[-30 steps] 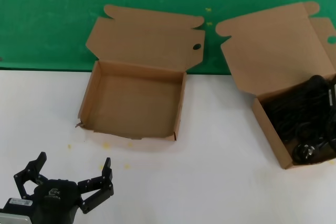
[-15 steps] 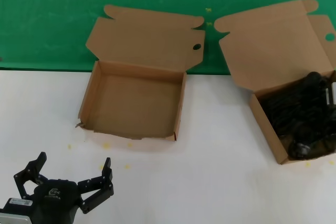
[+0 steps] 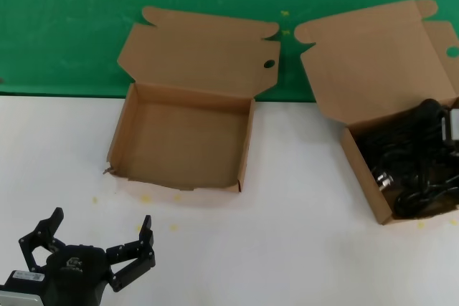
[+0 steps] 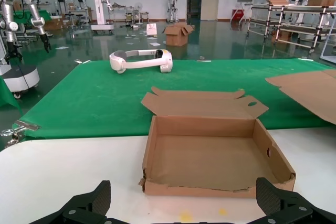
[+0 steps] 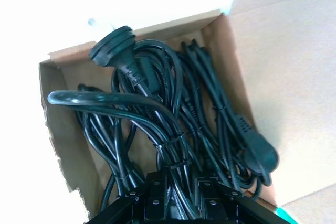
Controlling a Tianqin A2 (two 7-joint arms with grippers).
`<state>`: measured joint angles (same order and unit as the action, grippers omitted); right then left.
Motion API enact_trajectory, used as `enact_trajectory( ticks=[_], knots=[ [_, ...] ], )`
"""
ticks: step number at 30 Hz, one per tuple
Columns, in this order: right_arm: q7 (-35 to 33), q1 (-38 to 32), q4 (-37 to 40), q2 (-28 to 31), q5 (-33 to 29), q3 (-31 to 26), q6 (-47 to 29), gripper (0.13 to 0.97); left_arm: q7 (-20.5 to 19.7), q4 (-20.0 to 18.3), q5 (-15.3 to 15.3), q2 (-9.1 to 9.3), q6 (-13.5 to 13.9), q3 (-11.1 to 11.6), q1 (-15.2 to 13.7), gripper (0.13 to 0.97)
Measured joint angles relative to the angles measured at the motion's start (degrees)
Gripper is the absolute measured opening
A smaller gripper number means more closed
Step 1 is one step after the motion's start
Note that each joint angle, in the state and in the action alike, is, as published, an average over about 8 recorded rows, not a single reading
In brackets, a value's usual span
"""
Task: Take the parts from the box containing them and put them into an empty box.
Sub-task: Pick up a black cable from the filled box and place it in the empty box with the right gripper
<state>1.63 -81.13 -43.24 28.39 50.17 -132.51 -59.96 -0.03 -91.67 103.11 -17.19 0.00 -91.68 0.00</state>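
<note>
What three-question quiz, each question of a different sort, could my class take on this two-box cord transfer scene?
1. True or false: the torn-front box holds a cord.
2. Which gripper is over the power cords: A left, B right?
3. Fill in: the left gripper, over the white table, has its fingers ____.

Key: 1 false; 2 B, the right gripper reaches down over the cords in the intact box; 3 open.
</note>
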Motion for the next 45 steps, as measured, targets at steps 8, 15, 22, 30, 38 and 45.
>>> enact_trajectory(
  ticks=[8,15,22,30,38,45],
  knots=[
    [9.77,2.41,-13.44,3.93,-1.95,3.02,-5.79,0.229,0.00,0.00,0.00,0.00,0.00,0.00,0.00,0.966],
    [17.73,4.06,-24.60,5.68,-3.17,6.14,-10.22,0.218,0.00,0.00,0.00,0.00,0.00,0.00,0.00,0.966],
    [18.25,3.26,-23.85,-0.17,-3.31,6.92,-7.44,0.217,0.00,0.00,0.00,0.00,0.00,0.00,0.00,0.966],
    [10.56,-0.21,-8.03,-11.57,-0.63,6.61,2.68,0.216,0.00,0.00,0.00,0.00,0.00,0.00,0.00,0.966],
    [3.18,-4.14,6.51,-21.08,5.55,5.09,11.62,0.215,0.00,0.00,0.00,0.00,0.00,0.00,0.00,0.966],
    [1.49,-6.86,12.12,-25.54,15.68,-3.35,18.11,0.215,0.00,0.00,0.00,0.00,0.00,0.00,0.00,0.966]
  ],
)
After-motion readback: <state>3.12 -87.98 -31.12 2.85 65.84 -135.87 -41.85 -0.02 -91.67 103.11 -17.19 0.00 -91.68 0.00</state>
